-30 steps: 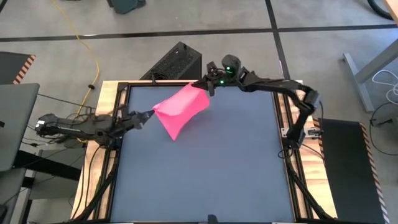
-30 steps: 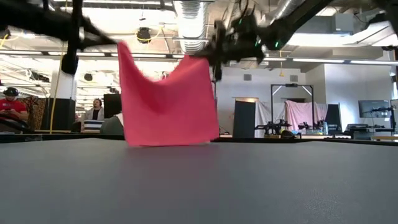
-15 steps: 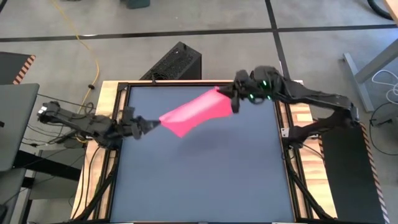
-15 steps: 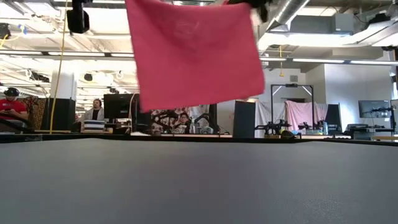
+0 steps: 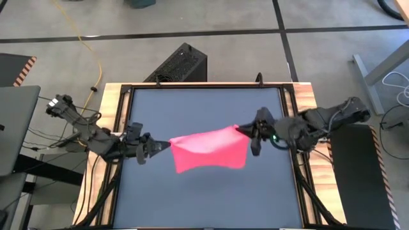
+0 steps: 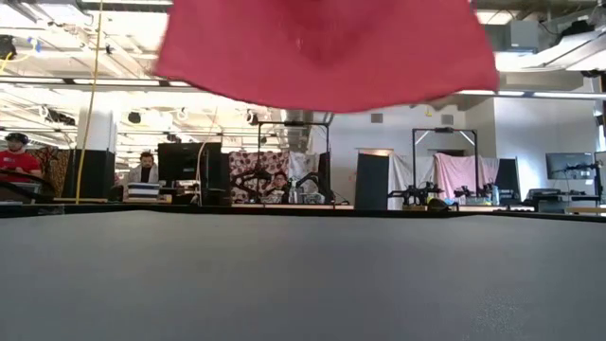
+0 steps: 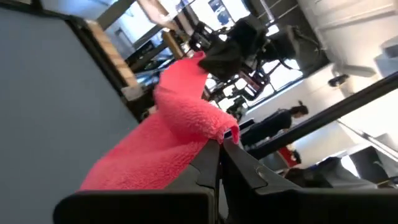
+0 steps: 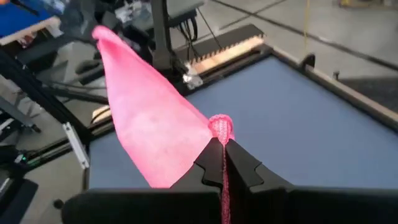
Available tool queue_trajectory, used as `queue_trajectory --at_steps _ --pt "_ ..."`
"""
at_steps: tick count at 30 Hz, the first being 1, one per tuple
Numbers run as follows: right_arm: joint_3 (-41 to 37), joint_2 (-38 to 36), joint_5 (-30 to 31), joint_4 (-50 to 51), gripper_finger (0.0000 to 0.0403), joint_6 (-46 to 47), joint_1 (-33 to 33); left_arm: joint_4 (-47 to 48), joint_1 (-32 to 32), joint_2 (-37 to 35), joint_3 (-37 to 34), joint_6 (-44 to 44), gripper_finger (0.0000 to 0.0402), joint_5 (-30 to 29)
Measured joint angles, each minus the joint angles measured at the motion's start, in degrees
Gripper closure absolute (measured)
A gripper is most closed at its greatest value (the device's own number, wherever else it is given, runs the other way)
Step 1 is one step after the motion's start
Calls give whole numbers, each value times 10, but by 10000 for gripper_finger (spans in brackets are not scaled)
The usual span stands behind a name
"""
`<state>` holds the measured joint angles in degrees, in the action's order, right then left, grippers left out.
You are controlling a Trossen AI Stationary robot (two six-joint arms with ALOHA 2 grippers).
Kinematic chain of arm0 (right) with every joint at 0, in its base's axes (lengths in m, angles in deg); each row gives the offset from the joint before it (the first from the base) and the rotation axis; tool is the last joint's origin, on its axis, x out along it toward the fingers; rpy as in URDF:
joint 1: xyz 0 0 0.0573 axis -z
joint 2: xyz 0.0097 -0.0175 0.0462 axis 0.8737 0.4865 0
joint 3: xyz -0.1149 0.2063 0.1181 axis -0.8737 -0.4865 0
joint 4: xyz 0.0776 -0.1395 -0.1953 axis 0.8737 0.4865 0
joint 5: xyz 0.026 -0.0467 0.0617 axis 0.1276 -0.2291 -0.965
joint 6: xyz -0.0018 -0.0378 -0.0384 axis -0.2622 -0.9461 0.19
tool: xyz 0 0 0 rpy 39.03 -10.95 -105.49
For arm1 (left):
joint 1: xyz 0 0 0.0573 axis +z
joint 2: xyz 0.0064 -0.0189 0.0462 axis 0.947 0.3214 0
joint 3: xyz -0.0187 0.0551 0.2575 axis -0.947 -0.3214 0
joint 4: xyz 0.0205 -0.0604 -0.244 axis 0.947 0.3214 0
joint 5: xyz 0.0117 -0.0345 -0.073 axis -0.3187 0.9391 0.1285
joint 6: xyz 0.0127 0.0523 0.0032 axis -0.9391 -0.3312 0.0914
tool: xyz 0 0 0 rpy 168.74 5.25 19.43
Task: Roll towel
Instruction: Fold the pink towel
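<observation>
Dark grey counter (image 5: 204, 191) fills most of your high view, framed by pale wooden edging, and nothing rests on its surface. Above it you have the towel (image 5: 209, 149) — bright pink, thin and soft — stretched in the air between both arms, roughly over the middle of the counter. From the low view its lower edge (image 6: 322, 57) hangs well clear of the counter, with the room showing beneath it.

Your left arm reaches in from the left edge, and the left tool (image 5: 160, 145) has its fingers pressed together on the towel's left corner; the left wrist view shows the fleecy pink fabric (image 7: 180, 143) bunched right at the dark fingertips (image 7: 214, 155).

Your right arm comes in from the right edge, and the right tool (image 5: 246, 132) pinches the right corner the same way — the right wrist view shows a small pink tuft (image 8: 221, 127) sticking up between the closed fingers, with the cloth sloping away towards the other arm.

Far behind the counter, people (image 6: 144, 170) sit at desks in the room.
</observation>
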<state>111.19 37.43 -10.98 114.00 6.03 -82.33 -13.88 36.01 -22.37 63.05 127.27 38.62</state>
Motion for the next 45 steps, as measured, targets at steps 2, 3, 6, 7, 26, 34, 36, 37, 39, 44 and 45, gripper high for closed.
queue_trajectory --at_steps 2,3,6,7,26,34,36,37,39,44,45 --pt "0 7 28 32 383 36 -24 56 -10 11 16 35 401 -13" --pt "0 12 39 49 383 49 -33 89 -14 17 20 62 402 -17" --pt "0 35 71 97 383 79 -50 185 -21 34 21 163 402 -19" --pt "0 43 76 108 383 85 -53 214 -22 41 21 192 401 -20" --pt "-74 158 93 157 382 301 -76 308 -22 87 -17 324 402 -24" --pt "-163 158 176 113 382 317 -65 268 -11 87 -109 320 401 -28" --pt "-181 158 177 94 382 317 -52 243 -7 87 -139 329 401 -28" --pt "-188 158 175 88 382 317 -46 226 -5 87 -151 333 401 -28" --pt "-197 158 165 77 382 317 -36 185 -5 87 -174 332 401 -28" --pt "-203 158 142 43 382 313 -23 98 -5 87 -195 271 401 -42" --pt "-203 158 140 37 382 310 -21 83 -5 87 -195 252 401 -49"
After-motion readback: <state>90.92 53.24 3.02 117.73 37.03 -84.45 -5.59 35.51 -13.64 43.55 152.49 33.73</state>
